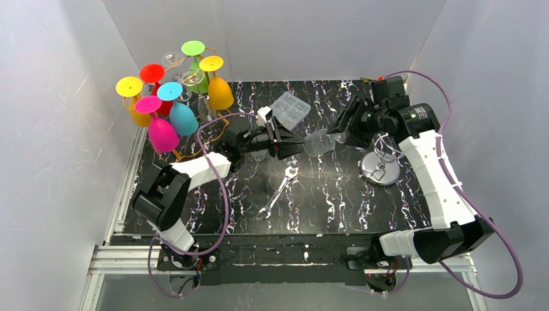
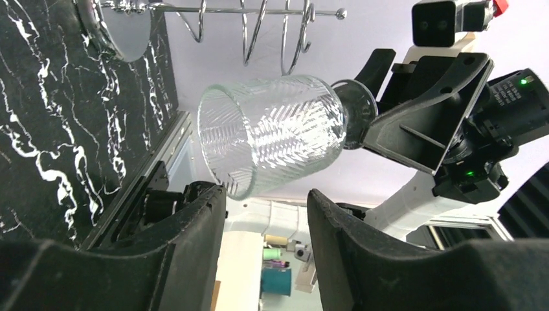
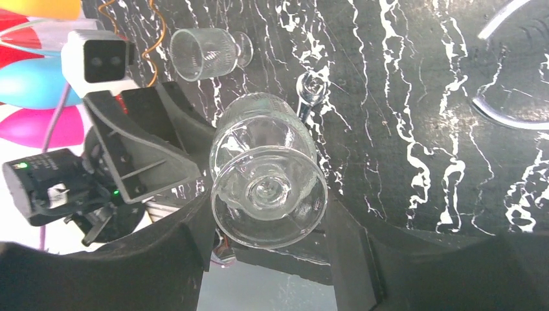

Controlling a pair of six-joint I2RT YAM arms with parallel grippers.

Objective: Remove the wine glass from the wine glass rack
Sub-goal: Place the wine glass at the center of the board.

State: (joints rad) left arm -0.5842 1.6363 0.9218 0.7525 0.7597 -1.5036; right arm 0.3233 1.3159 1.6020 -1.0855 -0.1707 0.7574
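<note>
No legible text, label, brand, number or sign is being shown in any of the three views. Faint white print is being picked up on the black motor housing point(image 2: 513, 103) of the right arm in the left wrist view, beside a green light, but it is too small and blurred to be read.
</note>
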